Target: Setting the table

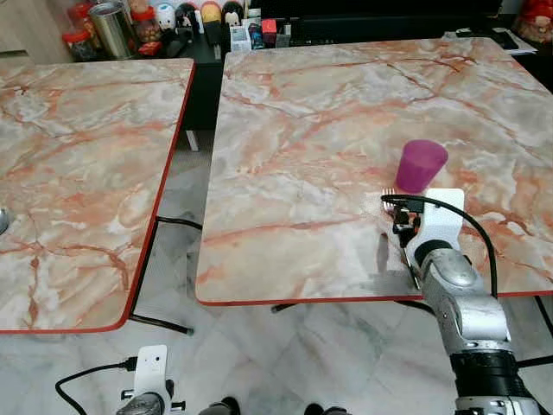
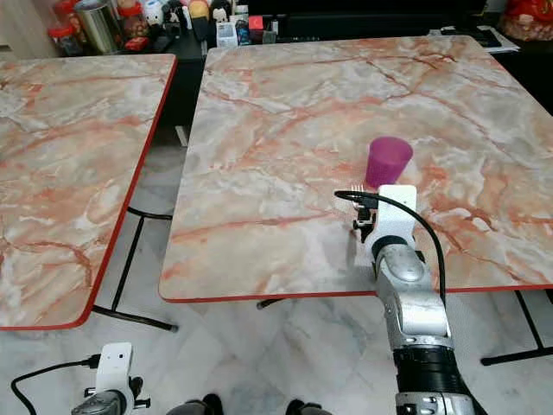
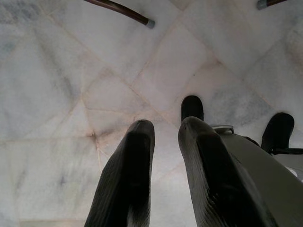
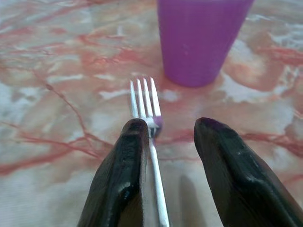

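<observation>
A purple plastic cup stands upright near the front right of the marble table. Just in front of it a silver fork lies flat on the tabletop, tines toward the cup. My right gripper is low over the table, open, straddling the fork's handle; the handle runs close along one finger and a gap separates it from the other. In the head views the white wrist mount hides the fingers. My left gripper hangs idle over the floor, fingers slightly apart, holding nothing.
A second marble table with a red edge stands to the left, a narrow floor gap between the two. Behind them is a dark shelf with jars, a metal can and small figures. Table legs cross the tiled floor.
</observation>
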